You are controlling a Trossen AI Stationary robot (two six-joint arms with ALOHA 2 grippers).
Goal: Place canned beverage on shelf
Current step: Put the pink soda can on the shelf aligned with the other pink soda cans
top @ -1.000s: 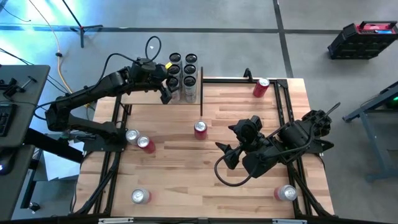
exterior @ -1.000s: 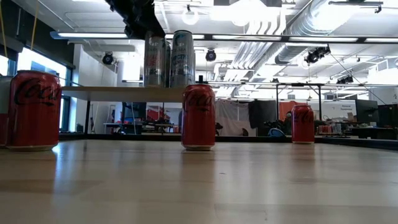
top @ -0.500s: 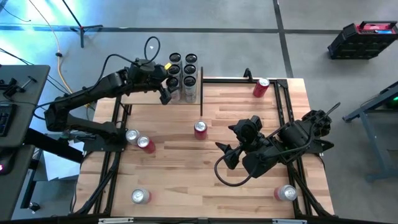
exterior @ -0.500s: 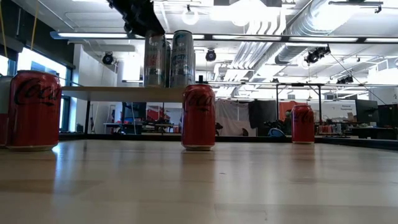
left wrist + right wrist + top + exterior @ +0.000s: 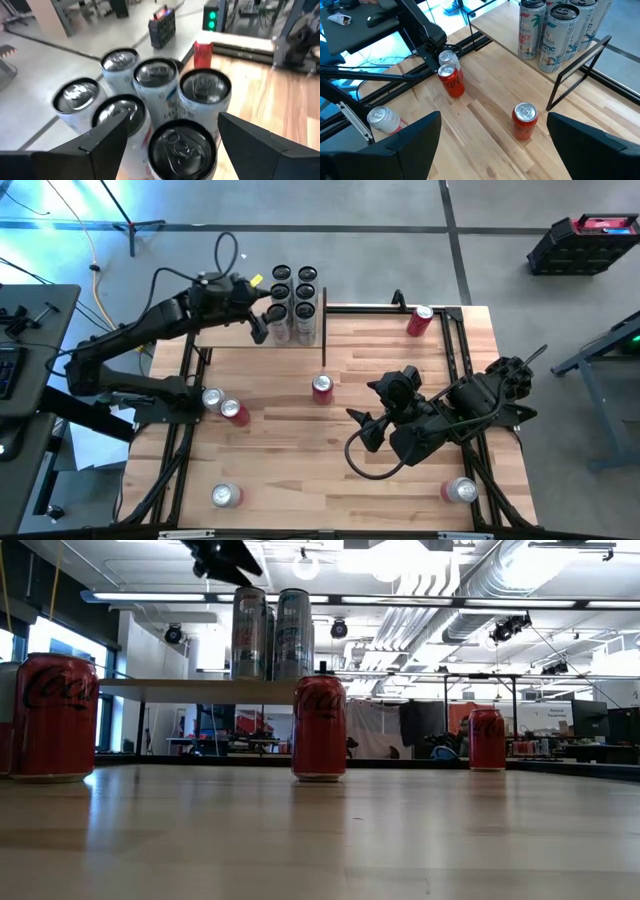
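Left gripper (image 5: 262, 321) backed off white can cluster (image 5: 292, 300) on shelf (image 5: 215, 337) — jaws wide, empty; placement looks done. Right gripper (image 5: 366, 413) idle just right of red can (image 5: 322, 387), jaws wide, empty.

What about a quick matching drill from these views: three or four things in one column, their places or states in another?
1. left gripper
2. right gripper
3. white cans
4. red can near the table's middle

a. standing on the shelf
b. open, beside the shelf's cans
c. upright on the tabletop
d. open, empty, over the table's right half

Pairs: 1-b, 2-d, 3-a, 4-c
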